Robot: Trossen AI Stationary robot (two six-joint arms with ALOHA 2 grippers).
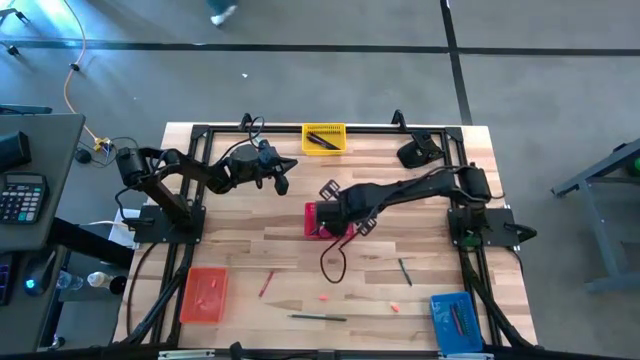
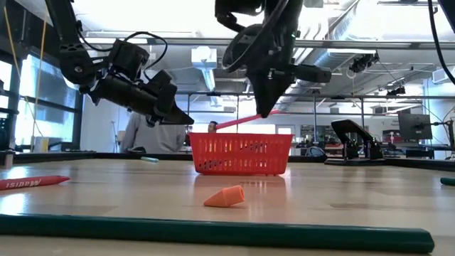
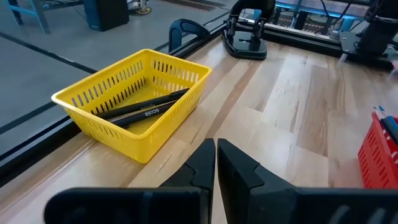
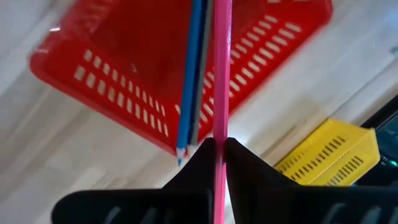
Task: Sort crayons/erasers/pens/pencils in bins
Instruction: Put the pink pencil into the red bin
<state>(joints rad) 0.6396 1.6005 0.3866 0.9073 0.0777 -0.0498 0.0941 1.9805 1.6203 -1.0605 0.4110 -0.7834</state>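
- A long green pencil [image 2: 213, 233] lay across the table's near edge in the low view, with an orange eraser [image 2: 225, 196] just behind it and a red crayon [image 2: 32, 182] off to one side.
- The right gripper [image 4: 219, 149] was clamped on a pink pencil [image 4: 222, 68], holding it over the red bin [image 1: 318, 219] where blue pencils [image 4: 196, 74] already lay.
- The left gripper [image 3: 216, 163] hung closed and empty near the yellow bin [image 3: 134, 99], which held black pens [image 3: 144, 108].
- The orange bin [image 1: 203, 295] and blue bin [image 1: 452, 320] sat at the table's near corners.
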